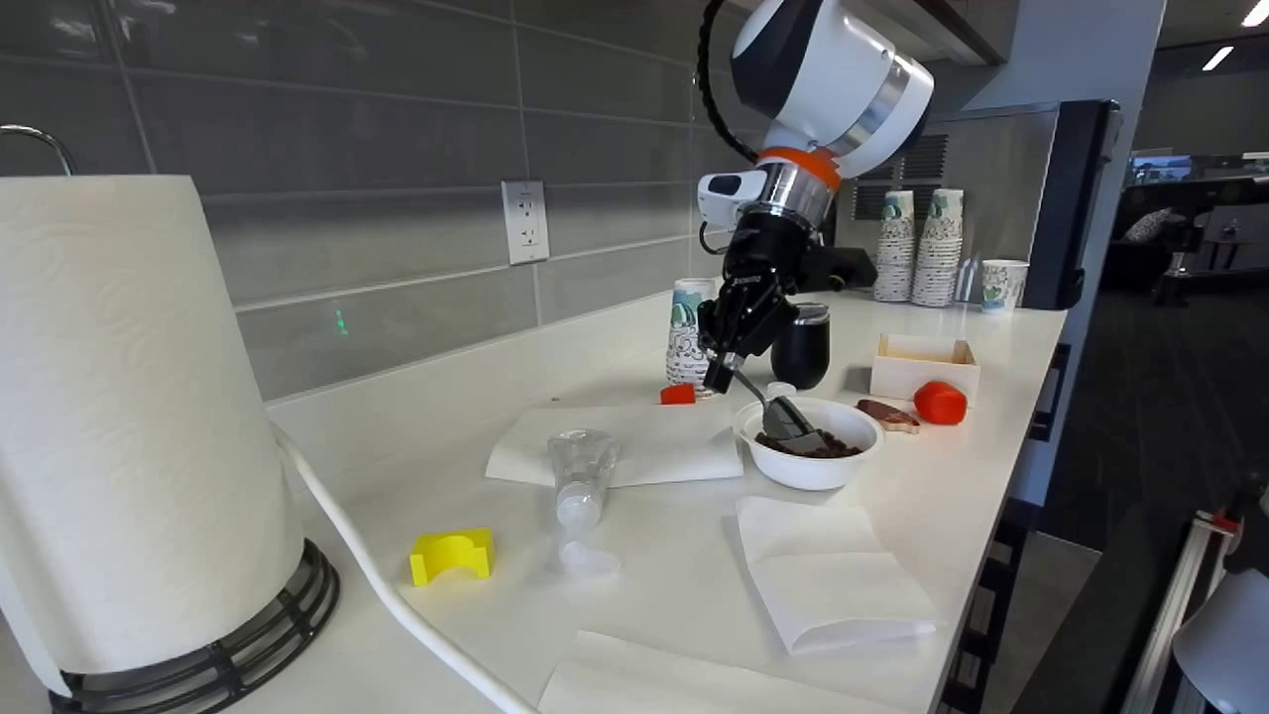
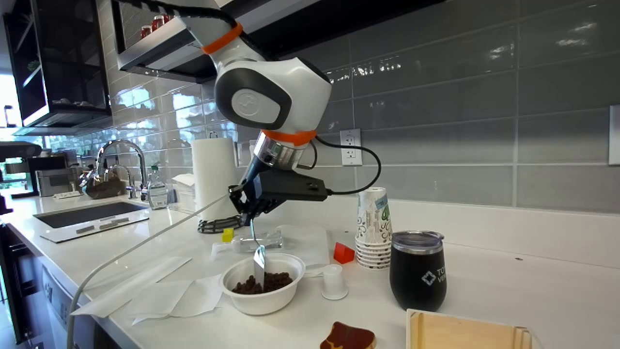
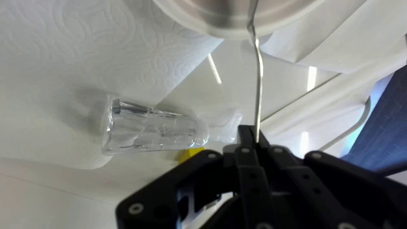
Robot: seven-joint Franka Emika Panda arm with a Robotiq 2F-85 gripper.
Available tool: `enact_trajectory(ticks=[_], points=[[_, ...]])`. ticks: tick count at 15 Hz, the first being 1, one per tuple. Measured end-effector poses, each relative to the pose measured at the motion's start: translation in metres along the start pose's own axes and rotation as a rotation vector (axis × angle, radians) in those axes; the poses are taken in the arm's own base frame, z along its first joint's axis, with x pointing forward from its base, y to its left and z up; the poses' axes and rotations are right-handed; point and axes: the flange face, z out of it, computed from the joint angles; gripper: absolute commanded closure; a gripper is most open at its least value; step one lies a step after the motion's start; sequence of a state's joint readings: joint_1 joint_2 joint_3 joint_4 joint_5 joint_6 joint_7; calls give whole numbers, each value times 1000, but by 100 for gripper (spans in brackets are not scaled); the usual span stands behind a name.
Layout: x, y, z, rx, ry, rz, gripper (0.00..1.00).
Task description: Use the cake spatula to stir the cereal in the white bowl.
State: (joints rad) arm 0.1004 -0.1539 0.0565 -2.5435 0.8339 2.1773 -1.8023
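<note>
The white bowl (image 1: pixel 808 474) stands on the counter with the dark brown cereal (image 2: pixel 277 281) in its bottom. The bowl also shows in an exterior view (image 2: pixel 261 304), and its rim shows at the top of the wrist view (image 3: pixel 229 33). The cake spatula (image 1: pixel 788 426) slants down into the bowl, its flat blade (image 2: pixel 259 264) against the cereal. The blade's tip is hidden in the cereal. My gripper (image 1: pixel 724 367) is above the bowl's rim, shut on the spatula's thin metal handle (image 3: pixel 259 86). In the wrist view the fingertips (image 3: pixel 255 136) close around the handle's end.
A clear bottle (image 1: pixel 583 471) lies on the counter near a yellow block (image 1: pixel 452 555). Paper towels (image 1: pixel 828 575) lie beside the bowl. A small white cup (image 2: pixel 334 283), black tumbler (image 2: pixel 418 276), paper cups (image 2: pixel 374 228), red block (image 2: pixel 344 253), toy steak (image 2: pixel 347 337) and wooden box (image 1: pixel 922 372) stand nearby.
</note>
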Motion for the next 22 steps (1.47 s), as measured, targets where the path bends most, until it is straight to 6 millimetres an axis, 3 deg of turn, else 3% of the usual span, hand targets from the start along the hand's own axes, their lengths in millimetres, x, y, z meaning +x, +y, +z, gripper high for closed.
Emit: enact_trajectory(ticks=[5, 12, 18, 22], points=[[6, -6, 4, 36, 30, -151, 99], [7, -7, -6, -4, -7, -309, 99], [-1, -7, -6, -31, -86, -271, 99], [8, -10, 1, -32, -99, -183, 99]])
